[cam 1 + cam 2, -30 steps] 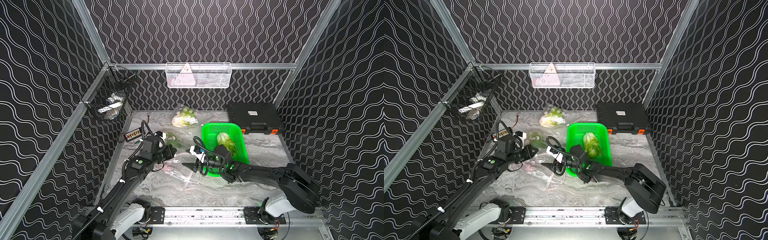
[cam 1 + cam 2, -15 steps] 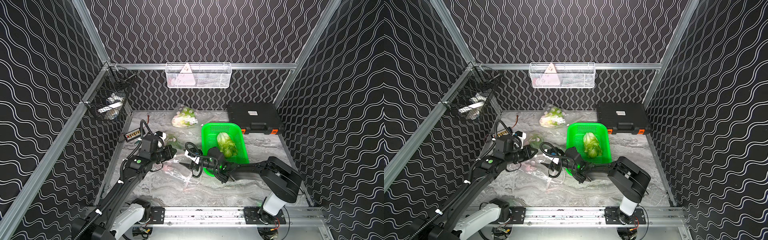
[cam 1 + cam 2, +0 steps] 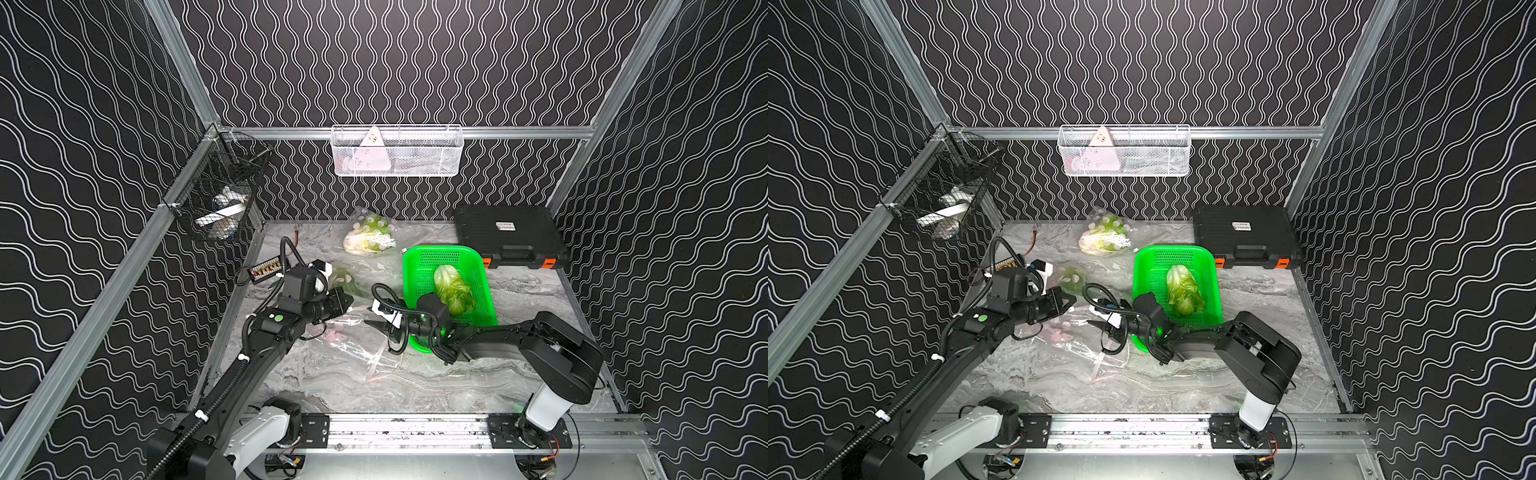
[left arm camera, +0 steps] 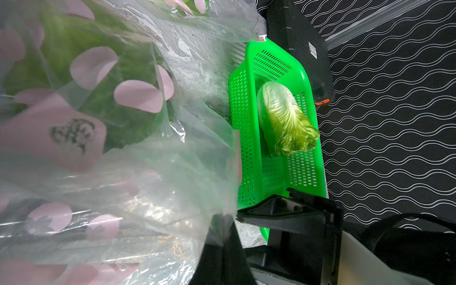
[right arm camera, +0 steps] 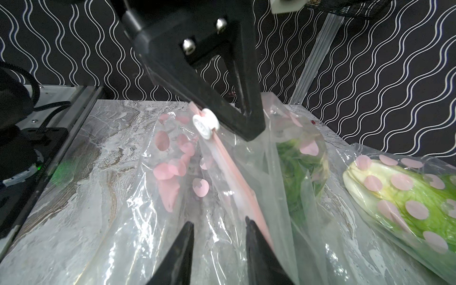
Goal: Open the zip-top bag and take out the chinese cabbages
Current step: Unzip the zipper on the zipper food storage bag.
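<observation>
Right wrist view shows the right gripper (image 5: pixel 219 221) with its two black fingers (image 5: pixel 182 246) apart and nothing pinched between them. Thin plastic lies just past the tips. Straight ahead of it is the clear plastic zip-top bag with pink dots (image 5: pixel 172 197), crumpled on the grey marble table (image 5: pixel 98 148).

A long pink zip strip (image 5: pixel 234 177) starts close by one finger of this gripper. It runs away from the gripper, almost the same way the gripper points. At the far end of the strip sits the small round white slider (image 5: pixel 206 126). The left gripper (image 5: pixel 250 132) is right beside that slider, squeezed tight on the bag's edge and holding it up off the table.

Just past the left gripper, one of the small green and white chinese cabbages (image 5: pixel 301 170) shows through plastic. It looks to be inside the held bag, but I cannot be sure. Another cabbage lies farther off in its own dotted bag (image 5: pixel 404 197). In a top view the third cabbage (image 3: pixel 454 291) lies bare in the bright green plastic basket (image 3: pixel 409 286), back beside the right gripper's wrist.

The right gripper is the free one, so I think it should go forward to the slider. Then it can pull the slider back toward itself along the strip while the left gripper holds on.
</observation>
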